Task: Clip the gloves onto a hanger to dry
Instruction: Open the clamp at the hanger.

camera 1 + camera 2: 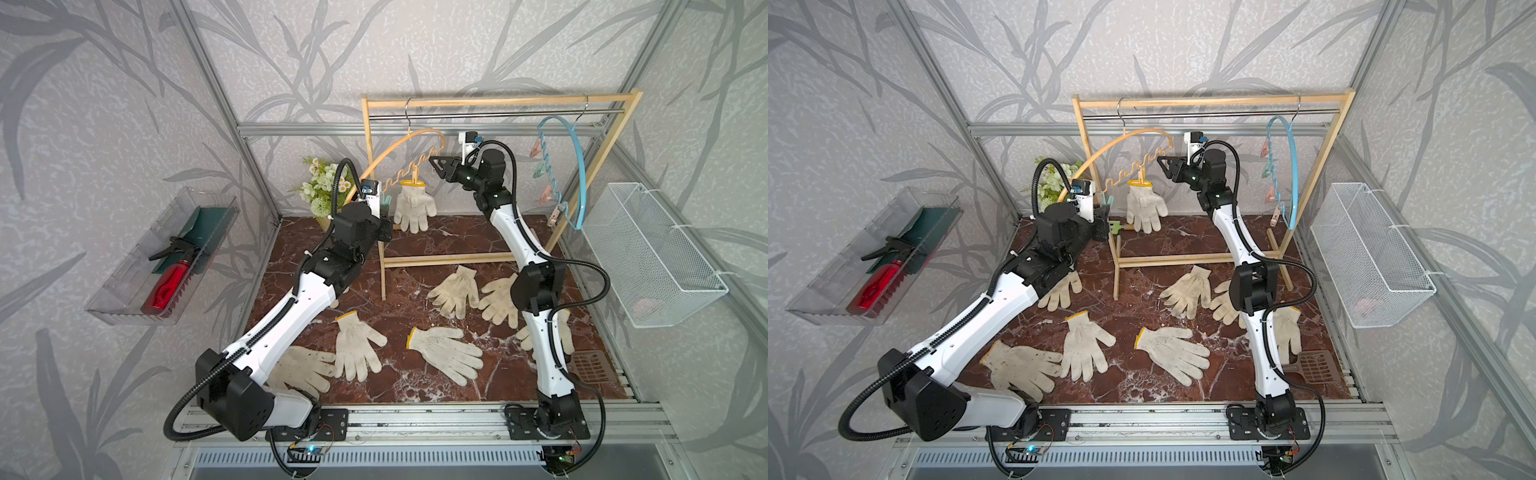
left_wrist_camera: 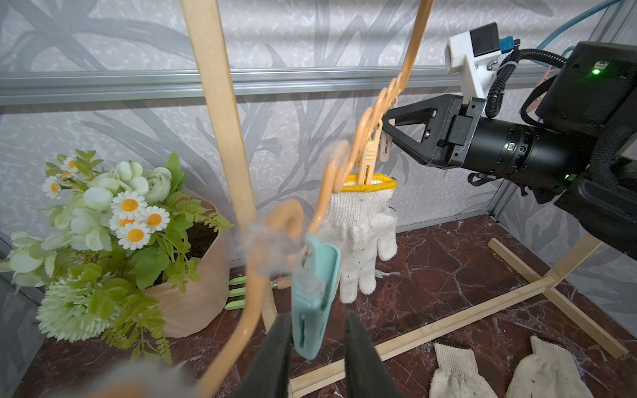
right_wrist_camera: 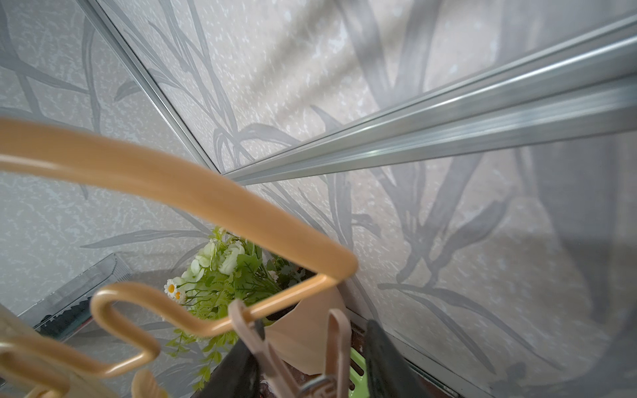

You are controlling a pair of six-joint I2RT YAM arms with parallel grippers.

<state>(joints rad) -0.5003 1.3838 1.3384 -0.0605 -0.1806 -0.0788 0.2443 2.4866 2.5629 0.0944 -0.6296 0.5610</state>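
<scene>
High stereo pair, wrist views near hanger [image 2: 414, 34]

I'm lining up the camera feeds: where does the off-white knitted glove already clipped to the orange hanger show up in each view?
In a top view: off-white knitted glove, just above centre, fingers down.
In a top view: glove, at centre width, above the middle.
Left wrist: glove, mid-frame.
Right wrist: not in it.
Shared landmark: the wavy orange plastic hanger, seen in all four.
</scene>
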